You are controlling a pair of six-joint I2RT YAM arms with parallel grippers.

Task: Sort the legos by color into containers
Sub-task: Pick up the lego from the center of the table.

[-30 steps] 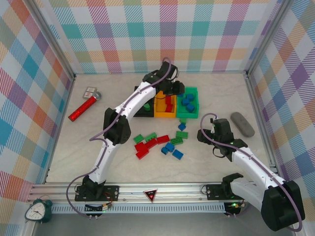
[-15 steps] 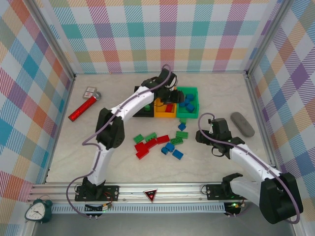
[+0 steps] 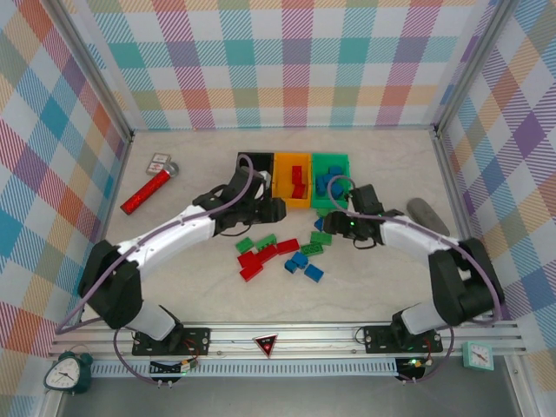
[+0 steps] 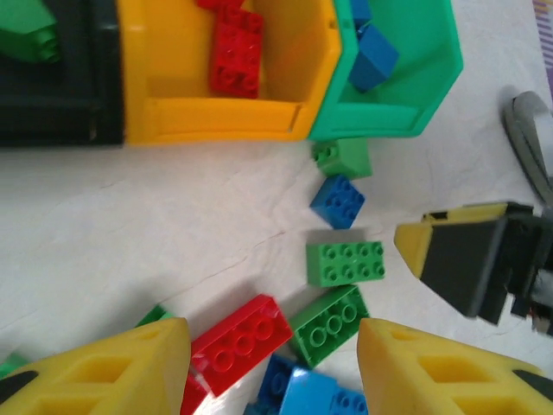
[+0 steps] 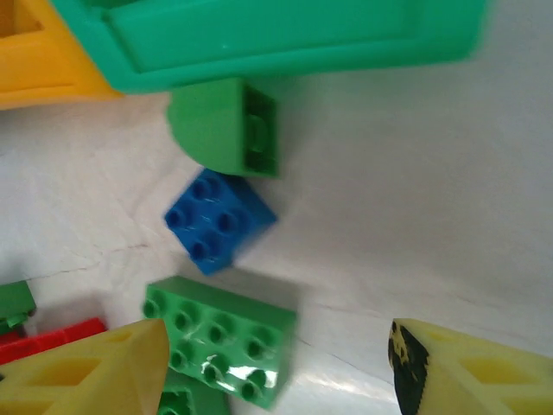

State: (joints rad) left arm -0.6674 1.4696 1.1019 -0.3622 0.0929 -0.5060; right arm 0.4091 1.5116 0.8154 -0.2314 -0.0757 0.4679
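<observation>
Three containers, a black bin [image 3: 253, 162], an orange bin [image 3: 280, 178] and a green bin [image 3: 345, 170], stand touching in a row toward the back of the table. We see a red tube and a small box to the left and bare tabletop along the near edge, while loose legos [image 3: 280, 252] crowd just in front of the bins. Within the last second our left arm has drawn back from over the bins, and the right has swung in toward the green bin. The left gripper [image 4: 272, 363] hangs above a red brick [image 4: 240, 341], jaws apart, holding nothing. The right gripper [image 5: 276, 363], near it, also stands open above a green brick [image 5: 220, 337] and a blue brick [image 5: 220, 220], gripping neither.
</observation>
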